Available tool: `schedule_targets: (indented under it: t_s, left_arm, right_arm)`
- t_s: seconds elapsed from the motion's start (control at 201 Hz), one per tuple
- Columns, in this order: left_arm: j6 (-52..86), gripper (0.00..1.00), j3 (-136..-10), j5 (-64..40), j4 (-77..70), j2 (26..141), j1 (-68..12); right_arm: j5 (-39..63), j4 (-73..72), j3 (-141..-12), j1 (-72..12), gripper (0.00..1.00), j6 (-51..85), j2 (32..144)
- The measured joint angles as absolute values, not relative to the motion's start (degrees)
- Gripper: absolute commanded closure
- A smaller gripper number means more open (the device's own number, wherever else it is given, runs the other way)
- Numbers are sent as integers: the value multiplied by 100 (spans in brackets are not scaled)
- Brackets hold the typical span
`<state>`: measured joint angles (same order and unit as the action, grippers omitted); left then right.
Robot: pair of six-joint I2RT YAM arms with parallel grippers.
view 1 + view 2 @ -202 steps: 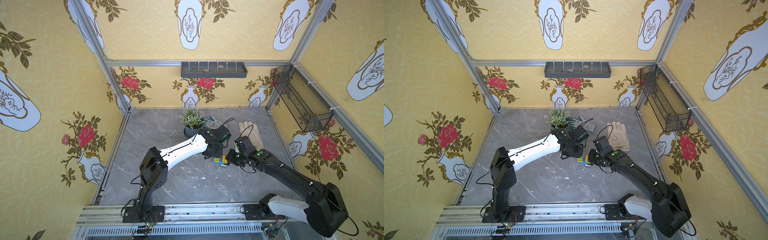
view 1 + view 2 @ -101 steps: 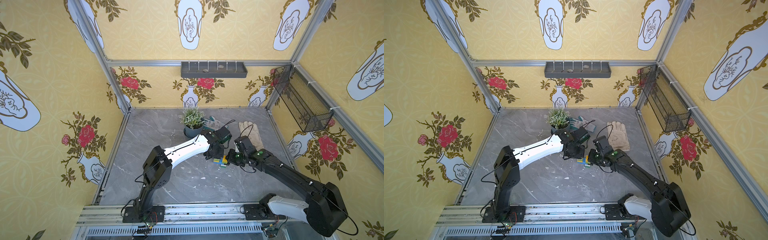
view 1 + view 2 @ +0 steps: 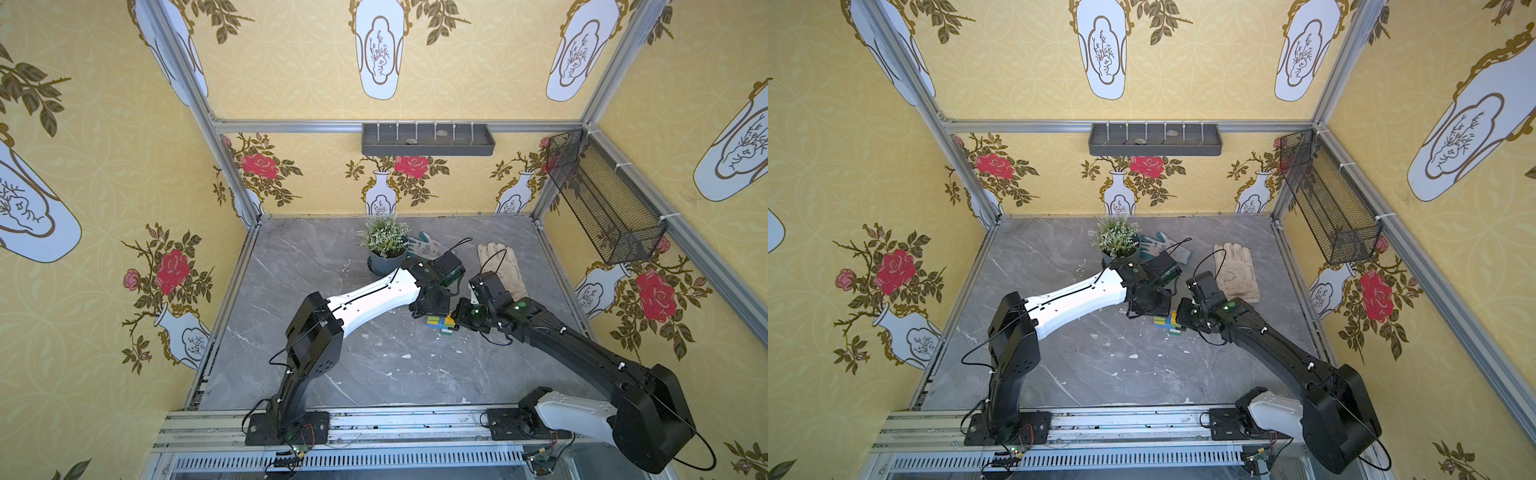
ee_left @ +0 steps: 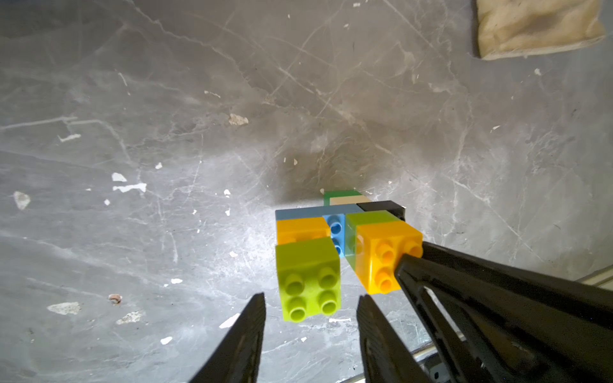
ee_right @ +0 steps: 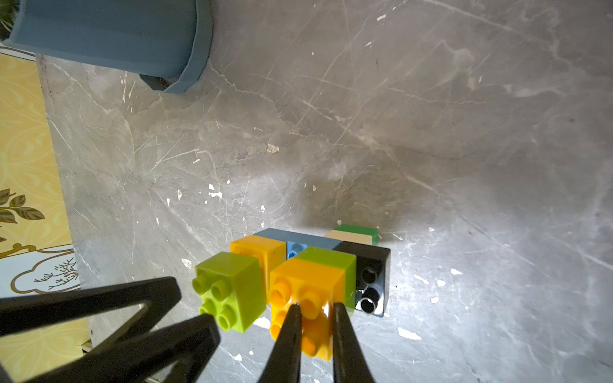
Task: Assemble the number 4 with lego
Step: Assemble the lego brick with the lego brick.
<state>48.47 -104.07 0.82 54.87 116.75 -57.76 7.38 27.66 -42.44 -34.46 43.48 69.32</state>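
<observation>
Here, number 4 [image 4: 335, 232] just before left gripper [image 4: 311, 295], right gripper [image 5: 315, 305] touching it

Grey marble-look table [image 3: 365, 374], scuffed, with white flecks and scratches all over. At the back stand a potted plant [image 3: 385, 253] and, just beside it, a grey patterned glove [image 3: 426, 246]; a beige glove [image 3: 511, 270] lies flat near them. The multicoloured brick figure [image 3: 438, 322] stands upright near the middle, apart from plant and gloves.
</observation>
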Motion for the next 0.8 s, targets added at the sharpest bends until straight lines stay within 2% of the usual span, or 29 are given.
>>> schedule_targets:
  t_s: [0.797]
  left_arm:
    - [4849,67,-10499,43,5513,11915,-5776]
  right_arm:
    - [843,2633,-4176,-3387,89,4320,6930]
